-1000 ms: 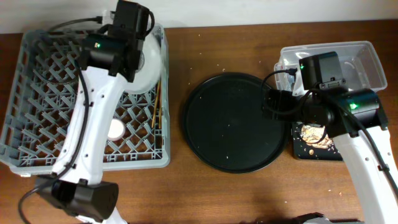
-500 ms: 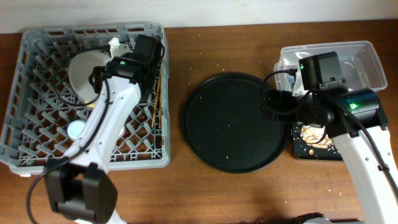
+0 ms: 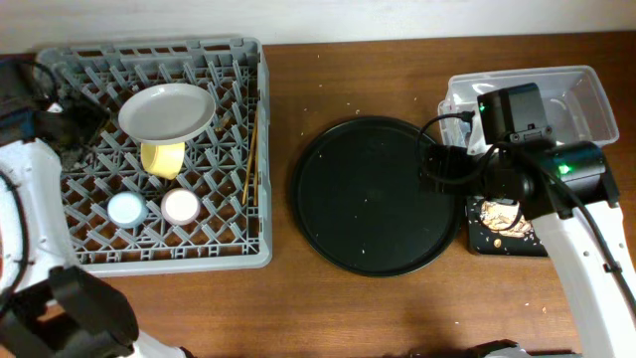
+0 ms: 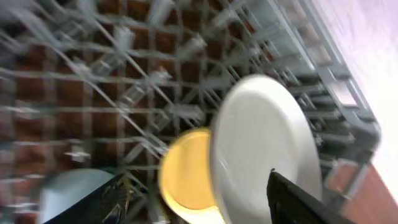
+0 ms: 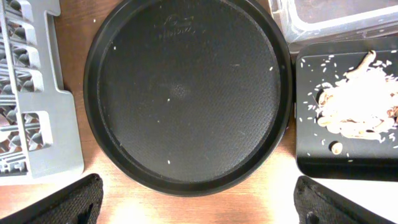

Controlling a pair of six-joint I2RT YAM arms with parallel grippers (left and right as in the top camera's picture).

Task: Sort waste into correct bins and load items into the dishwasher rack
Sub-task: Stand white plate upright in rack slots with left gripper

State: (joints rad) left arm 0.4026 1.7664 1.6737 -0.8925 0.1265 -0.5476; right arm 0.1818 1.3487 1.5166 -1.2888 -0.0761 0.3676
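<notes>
Here, smooth round plate (image 3: 167, 109) beside yellow bowl (image 3: 162, 159) in lattice rack (image 3: 149, 257); left fingers (image 4: 112, 202), right fingers (image 5: 68, 202) apart.

You are at a robotics lab bench staged as a dish station. A wooden table (image 3: 298, 298) holds a grey dishwasher rack (image 3: 169, 261), a clear tub (image 3: 599, 94) and a shallow black tray (image 3: 485, 242). Cabled white robot arms (image 3: 581, 249) stand at its edge.

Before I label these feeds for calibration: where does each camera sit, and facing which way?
Overhead: fixed above the table, facing straight down on dishwasher rack, round tray, left arm, right arm.
Left wrist: above the rack, facing plate and yellow bowl; left fingers at bottom.
Right wrist: straight down on the tray; right fingers in bottom corners.
Shared: overhead and right wrist both show the tray.
</notes>
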